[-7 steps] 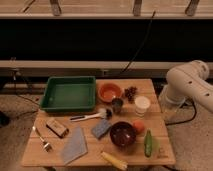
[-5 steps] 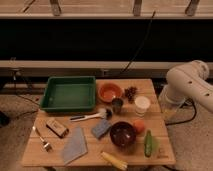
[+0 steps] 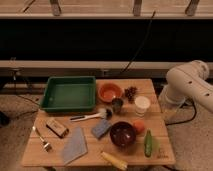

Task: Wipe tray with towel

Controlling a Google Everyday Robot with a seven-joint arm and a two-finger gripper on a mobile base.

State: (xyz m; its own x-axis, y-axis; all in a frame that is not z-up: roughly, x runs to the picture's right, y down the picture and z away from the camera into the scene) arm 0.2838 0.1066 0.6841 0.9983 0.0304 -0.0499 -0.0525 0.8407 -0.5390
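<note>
The white arm [image 3: 187, 82] runs off the right edge, but the gripper is in sight (just past the table's right side). The dark bunch [image 3: 131, 93] by the orange bowl [image 3: 109, 91] is too small to name

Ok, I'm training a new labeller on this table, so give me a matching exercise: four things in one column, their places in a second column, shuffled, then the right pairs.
Things:
1. tray
2. towel
3. orange bowl
4. green vegetable

Places, as seen in the picture:
a. front right of the table
b. back left of the table
c. front left, lying flat, beside the fork
d. just right of the tray

Pairs: 1-b, 2-c, 3-d, 4-a.

The hand is in view at the end of the white arm, to the right of the table.
</note>
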